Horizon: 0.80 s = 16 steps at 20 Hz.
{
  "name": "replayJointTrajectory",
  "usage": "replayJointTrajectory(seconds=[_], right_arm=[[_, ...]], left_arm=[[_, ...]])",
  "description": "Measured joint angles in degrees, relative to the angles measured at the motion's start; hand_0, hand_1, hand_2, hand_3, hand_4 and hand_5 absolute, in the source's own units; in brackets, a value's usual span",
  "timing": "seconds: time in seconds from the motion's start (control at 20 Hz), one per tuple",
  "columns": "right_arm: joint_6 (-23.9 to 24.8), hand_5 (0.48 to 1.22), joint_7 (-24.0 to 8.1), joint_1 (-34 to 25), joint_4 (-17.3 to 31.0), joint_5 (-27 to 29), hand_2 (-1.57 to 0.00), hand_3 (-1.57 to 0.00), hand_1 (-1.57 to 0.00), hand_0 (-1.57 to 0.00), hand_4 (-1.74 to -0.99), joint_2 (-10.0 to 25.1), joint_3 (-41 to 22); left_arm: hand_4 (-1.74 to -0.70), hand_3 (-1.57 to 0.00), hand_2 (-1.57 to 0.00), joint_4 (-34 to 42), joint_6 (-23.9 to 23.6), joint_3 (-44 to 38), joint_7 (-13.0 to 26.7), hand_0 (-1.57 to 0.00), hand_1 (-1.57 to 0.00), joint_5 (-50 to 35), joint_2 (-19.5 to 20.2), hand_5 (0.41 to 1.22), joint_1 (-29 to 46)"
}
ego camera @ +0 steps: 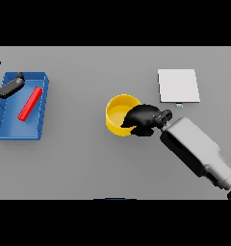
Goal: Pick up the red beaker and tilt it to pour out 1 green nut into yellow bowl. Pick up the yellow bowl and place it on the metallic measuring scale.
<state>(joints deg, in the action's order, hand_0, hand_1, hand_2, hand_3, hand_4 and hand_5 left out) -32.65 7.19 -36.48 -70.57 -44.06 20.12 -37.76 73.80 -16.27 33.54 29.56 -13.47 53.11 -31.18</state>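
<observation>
The yellow bowl (118, 114) stands on the grey table near the middle. My right hand (144, 118) is at its right rim, with fingers curled round the rim. The metallic measuring scale (178, 85) is a flat pale square to the bowl's upper right. The red beaker (30, 103) lies on its side inside the blue tray (42, 84) at the far left. My left hand (6, 88) is over the tray's upper left corner, fingers straight and empty. No green nut shows.
The blue tray takes up the left edge of the table. My right forearm (197, 149) crosses the lower right part of the table.
</observation>
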Motion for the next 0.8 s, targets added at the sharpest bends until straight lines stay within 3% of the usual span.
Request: replayJointTrajectory(seconds=[0.1, 0.2, 0.25, 0.55, 0.7, 0.8], right_arm=[[-1.3, 1.212, -0.9, -0.3, -1.8, 0.8, -1.49, -1.19, -1.53, -1.53, -1.729, 1.2, 0.7], [-2.7, 1.215, -0.4, -0.8, -4.3, 2.1, -1.49, -1.33, -1.55, -1.55, -1.732, 2.4, 1.9], [-3.8, 1.216, -1.8, -0.9, -5.8, 2.9, -1.51, -1.38, -1.55, -1.55, -1.731, 3.0, 2.4], [-7.5, 1.219, -7.2, -3.5, -11.3, 5.8, -1.55, -1.26, -1.57, -1.57, -1.721, 6.9, 6.2], [-8.2, 1.22, -7.4, -2.8, -12.6, 6.8, -1.56, -1.24, -1.57, -1.57, -1.719, 8.7, 7.1], [-6.5, 1.22, -5.3, -4.3, -11.7, 6.0, -1.57, -1.26, -1.57, -1.57, -1.719, 10.5, 7.3]], left_arm=[[-0.8, 0.0, 0.0, -0.6, 0.5, 0.2, 0.2, 0.0, 0.0, 0.1, -0.2, 0.724, -0.3], [-0.8, 0.0, 0.0, -0.6, 0.1, 0.1, 0.1, 0.0, 0.0, 0.1, -0.3, 0.723, 0.1], [-0.8, 0.0, 0.0, -0.8, 0.6, 0.1, -0.7, 0.0, 0.0, 0.2, 0.0, 0.721, 0.0], [-0.81, 0.0, 0.0, 0.4, 0.3, 0.0, -0.1, 0.0, 0.0, -0.3, 0.6, 0.723, 0.9], [-0.8, 0.0, 0.0, 0.2, 0.4, -0.3, -0.1, 0.0, 0.0, -0.4, 0.4, 0.723, 0.2], [-0.8, 0.0, 0.0, 0.2, 0.4, -0.3, -0.3, 0.0, 0.0, 0.1, 0.8, 0.73, -0.1]])
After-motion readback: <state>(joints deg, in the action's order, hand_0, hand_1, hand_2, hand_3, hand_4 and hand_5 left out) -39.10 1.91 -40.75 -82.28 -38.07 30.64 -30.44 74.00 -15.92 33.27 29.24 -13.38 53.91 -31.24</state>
